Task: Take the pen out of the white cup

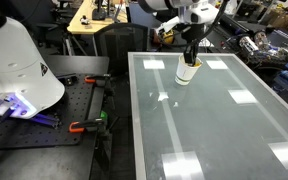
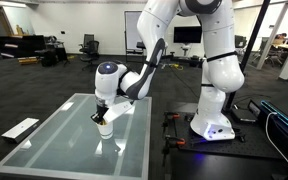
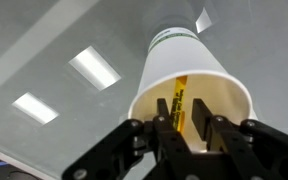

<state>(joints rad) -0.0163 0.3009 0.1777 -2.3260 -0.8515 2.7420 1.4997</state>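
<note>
The arm [image 2: 149, 65] climbs from its base [image 2: 212, 125] beside the glass table [image 1: 214, 130], arches high, then folds forward and down so the wrist hangs over the white cup [image 1: 187, 73], with the gripper [image 1: 191, 57] pointing down at the tabletop at a slight tilt. In both exterior views the cup stands upright on the glass toward one end of the table, and the gripper's tips are sunk into its mouth [image 2: 105, 127]. From the wrist view you look right down into the cup: the pen [image 3: 182, 90] leans against the inner wall, its yellow shaft running up between the two dark fingers [image 3: 165, 122]. The fingers are drawn in narrow, one just beside the pen on each side, but I can't tell from here whether the pads are actually pressing on it or only flanking it.
</note>
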